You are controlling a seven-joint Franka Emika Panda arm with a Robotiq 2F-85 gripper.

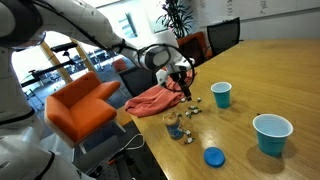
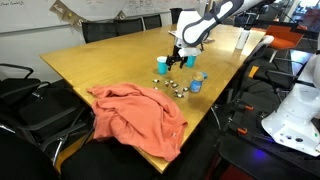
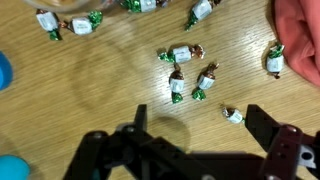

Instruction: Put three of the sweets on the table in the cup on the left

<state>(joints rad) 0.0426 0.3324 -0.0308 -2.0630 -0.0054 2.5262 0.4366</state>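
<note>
Several small wrapped sweets (image 3: 180, 52) lie scattered on the wooden table (image 3: 90, 90); they also show in both exterior views (image 1: 190, 110) (image 2: 178, 84). My gripper (image 3: 200, 130) is open and empty, low over them. One sweet (image 3: 232, 116) lies on the wood between the fingers, close to the right finger. In both exterior views the gripper (image 1: 180, 80) (image 2: 183, 57) hangs over the sweets. The small teal cup (image 1: 221, 94) (image 2: 162, 65) stands upright beside the sweets, apart from the gripper.
An orange cloth (image 1: 152, 98) (image 2: 140, 112) (image 3: 300, 40) lies next to the sweets. A wider-looking teal cup (image 1: 272, 133), a flat blue disc (image 1: 213, 156) and a short open jar (image 1: 176, 127) stand near the table edge. Blue shapes touch the wrist view's left edge (image 3: 4, 70).
</note>
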